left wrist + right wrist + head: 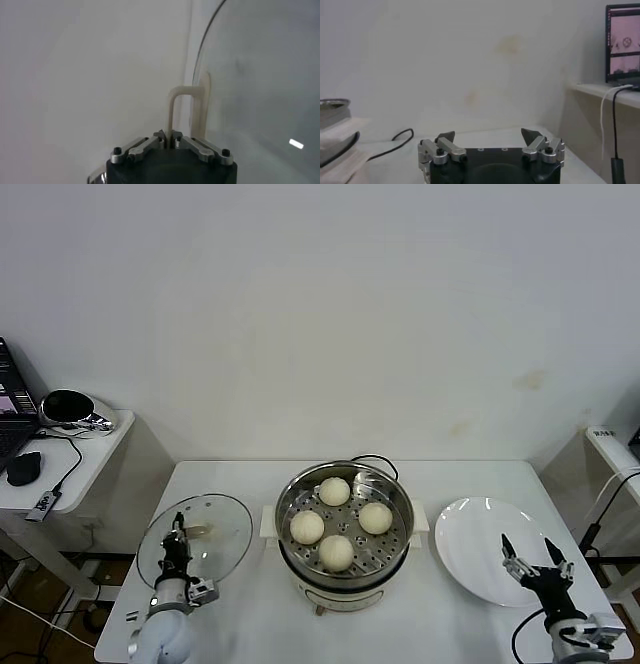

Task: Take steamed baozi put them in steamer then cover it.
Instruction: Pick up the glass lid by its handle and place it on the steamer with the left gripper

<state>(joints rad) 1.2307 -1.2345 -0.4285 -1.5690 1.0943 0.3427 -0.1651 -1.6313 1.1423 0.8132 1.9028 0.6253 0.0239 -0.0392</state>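
Head view shows the left gripper (pixel 178 536) clamped on the cover (pixel 196 536) handle beside the steamer (pixel 345 524) (baozi (pixel 337 551) loaded), ready to lift, while the right gripper (pixel 536 558) waits wide open over the plate (pixel 470 554).

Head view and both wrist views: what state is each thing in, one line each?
steamer: uncovered, four buns on its tray
steamed baozi: all inside the steamer
cover: off the pot, to its left
left gripper: shut on the cover's handle
right gripper: open, empty, over the plate
plate: bare
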